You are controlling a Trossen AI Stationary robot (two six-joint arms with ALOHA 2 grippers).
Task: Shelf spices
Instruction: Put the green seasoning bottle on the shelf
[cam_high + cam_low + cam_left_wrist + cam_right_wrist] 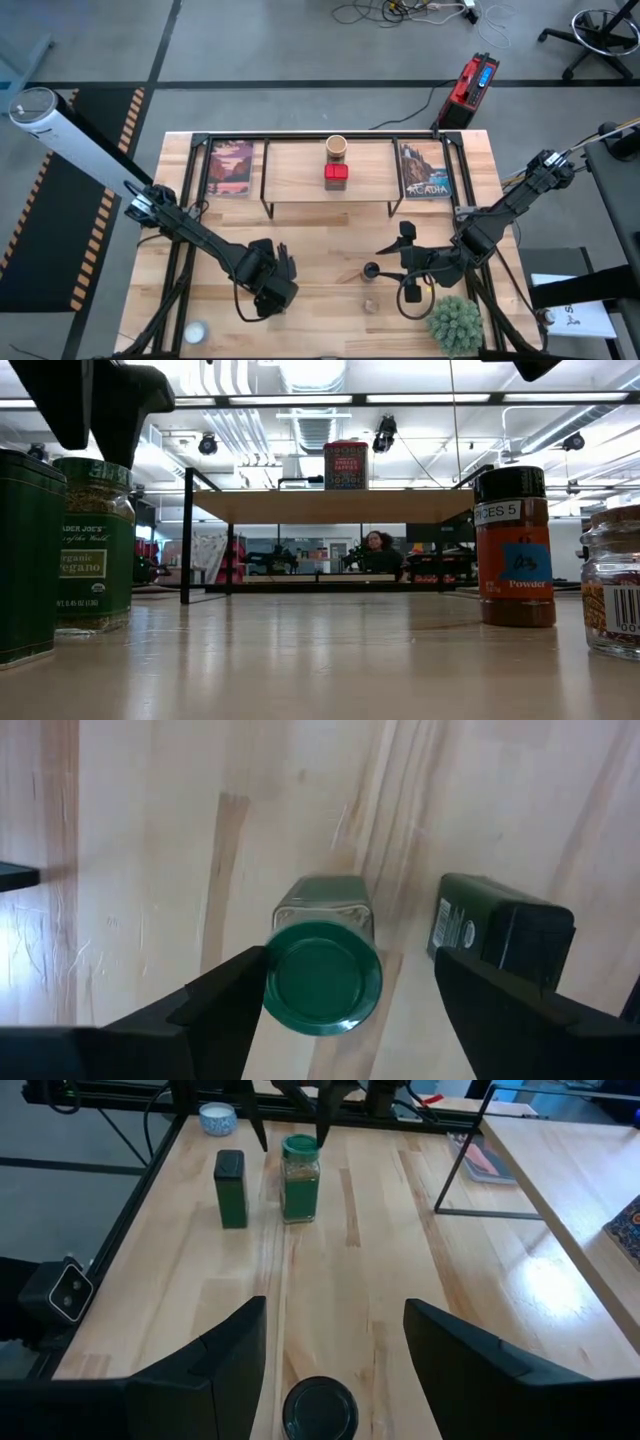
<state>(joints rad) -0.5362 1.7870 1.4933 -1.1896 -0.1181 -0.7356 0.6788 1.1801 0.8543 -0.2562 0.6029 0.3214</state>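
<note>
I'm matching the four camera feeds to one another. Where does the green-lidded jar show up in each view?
High view: hidden under the left gripper, lower left of centre.
Low view: green-lidded jar at far left, beside the dark green box.
Left wrist view: centre, lid seen from above between the open fingers.
Right wrist view: upper middle, right of the box.
Shared landmark: that dark green box next to the jar.
</note>
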